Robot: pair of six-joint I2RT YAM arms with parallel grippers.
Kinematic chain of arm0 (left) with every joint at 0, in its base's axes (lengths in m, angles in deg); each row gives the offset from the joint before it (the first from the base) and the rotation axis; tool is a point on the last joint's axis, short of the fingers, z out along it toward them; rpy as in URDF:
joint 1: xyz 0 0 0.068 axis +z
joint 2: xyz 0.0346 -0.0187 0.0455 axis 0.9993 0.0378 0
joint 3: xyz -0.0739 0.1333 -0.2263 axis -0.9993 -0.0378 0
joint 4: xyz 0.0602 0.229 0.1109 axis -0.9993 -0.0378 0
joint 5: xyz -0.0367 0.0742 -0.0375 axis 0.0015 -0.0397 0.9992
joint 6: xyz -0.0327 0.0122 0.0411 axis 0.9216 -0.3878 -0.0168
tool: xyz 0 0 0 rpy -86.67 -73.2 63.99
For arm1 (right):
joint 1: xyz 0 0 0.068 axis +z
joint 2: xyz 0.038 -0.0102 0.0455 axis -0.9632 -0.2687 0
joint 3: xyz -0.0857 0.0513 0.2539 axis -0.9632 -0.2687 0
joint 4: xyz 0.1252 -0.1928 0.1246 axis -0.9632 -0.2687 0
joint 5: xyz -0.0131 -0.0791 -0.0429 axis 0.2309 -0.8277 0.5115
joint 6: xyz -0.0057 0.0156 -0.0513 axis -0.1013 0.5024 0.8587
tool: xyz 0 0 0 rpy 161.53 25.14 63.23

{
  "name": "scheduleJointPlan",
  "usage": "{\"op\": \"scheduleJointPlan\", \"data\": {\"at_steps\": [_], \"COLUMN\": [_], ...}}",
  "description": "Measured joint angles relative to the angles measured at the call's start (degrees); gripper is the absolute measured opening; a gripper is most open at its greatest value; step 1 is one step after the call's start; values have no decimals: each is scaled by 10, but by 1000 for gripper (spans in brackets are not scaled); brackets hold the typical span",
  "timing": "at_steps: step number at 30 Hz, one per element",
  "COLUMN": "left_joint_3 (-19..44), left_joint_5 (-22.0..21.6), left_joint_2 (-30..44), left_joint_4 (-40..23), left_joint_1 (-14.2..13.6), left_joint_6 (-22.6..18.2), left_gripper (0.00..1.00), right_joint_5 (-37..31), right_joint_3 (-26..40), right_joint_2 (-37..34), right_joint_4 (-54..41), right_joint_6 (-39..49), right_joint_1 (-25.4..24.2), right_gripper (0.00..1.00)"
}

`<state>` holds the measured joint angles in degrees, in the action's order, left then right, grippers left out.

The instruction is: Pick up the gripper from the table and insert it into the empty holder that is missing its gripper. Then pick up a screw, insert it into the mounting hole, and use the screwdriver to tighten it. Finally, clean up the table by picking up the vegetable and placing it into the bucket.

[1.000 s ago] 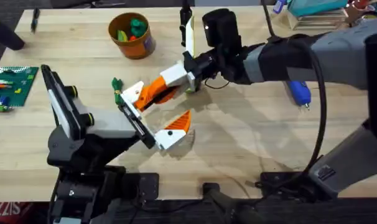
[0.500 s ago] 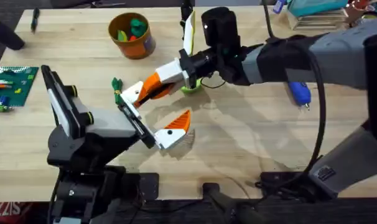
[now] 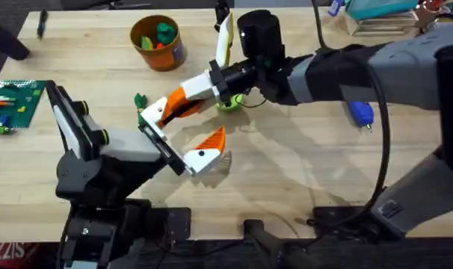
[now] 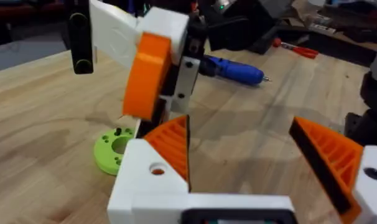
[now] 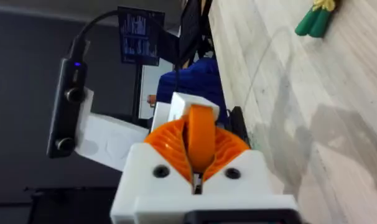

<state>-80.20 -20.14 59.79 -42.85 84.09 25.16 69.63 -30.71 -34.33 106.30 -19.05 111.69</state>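
Overhead: left gripper [image 3: 183,135] open at centre, empty. Vegetable [image 3: 140,101] on table at its 10 o'clock. Bucket [image 3: 158,42] at 11. Right gripper [image 3: 165,110] clamps orange gripper [image 3: 180,104]. Screwdriver [image 3: 360,113] at 3.

Overhead looking down and forward over the table [image 3: 301,179], wrist views close-up, sharing the orange gripper [image 3: 183,102]
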Motion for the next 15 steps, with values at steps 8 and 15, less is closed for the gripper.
{"op": "scheduleJointPlan", "data": {"at_steps": [8,15], "left_joint_3": [0,0], "left_joint_5": [-12,-12], "left_joint_2": [0,-1], "left_joint_4": [1,2], "left_joint_1": [1,0], "left_joint_6": [-3,-16], "left_gripper": [992,991], "right_joint_5": [-17,7], "right_joint_3": [0,0], "right_joint_2": [0,-16], "right_joint_4": [-6,54], "right_joint_6": [0,-5], "right_joint_1": [6,4], "right_gripper": [213,290]}}
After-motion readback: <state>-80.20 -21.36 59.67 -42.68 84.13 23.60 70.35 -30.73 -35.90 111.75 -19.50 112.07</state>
